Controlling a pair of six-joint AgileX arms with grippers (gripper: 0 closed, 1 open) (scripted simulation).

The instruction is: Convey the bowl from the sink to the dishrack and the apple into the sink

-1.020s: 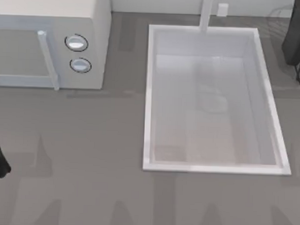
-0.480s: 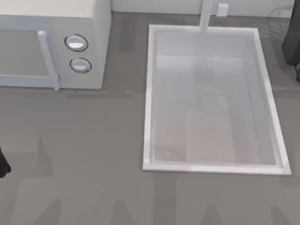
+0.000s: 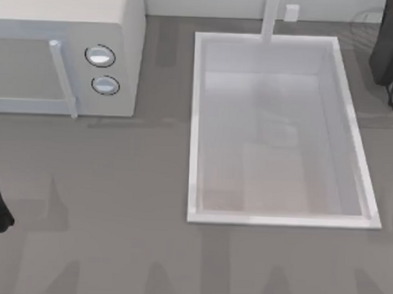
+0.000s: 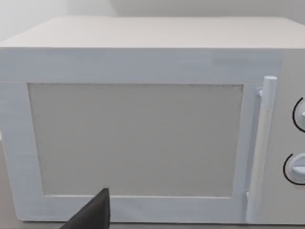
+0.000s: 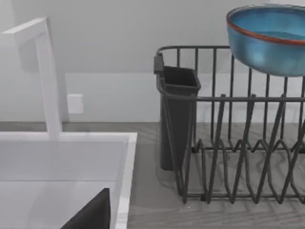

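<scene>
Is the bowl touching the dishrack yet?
Cannot tell. In the right wrist view the bowl sits level with the dishrack's top rail, overlapping its wires; no contact or gap shows plainly.

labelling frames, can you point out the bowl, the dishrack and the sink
bowl (image 5: 267, 45): right wrist view, on its blue outer wall below the orange rim.
dishrack (image 5: 224, 99): right wrist view, on the top wire rail.
sink (image 3: 196, 127): top view, on its raised left rim.
</scene>
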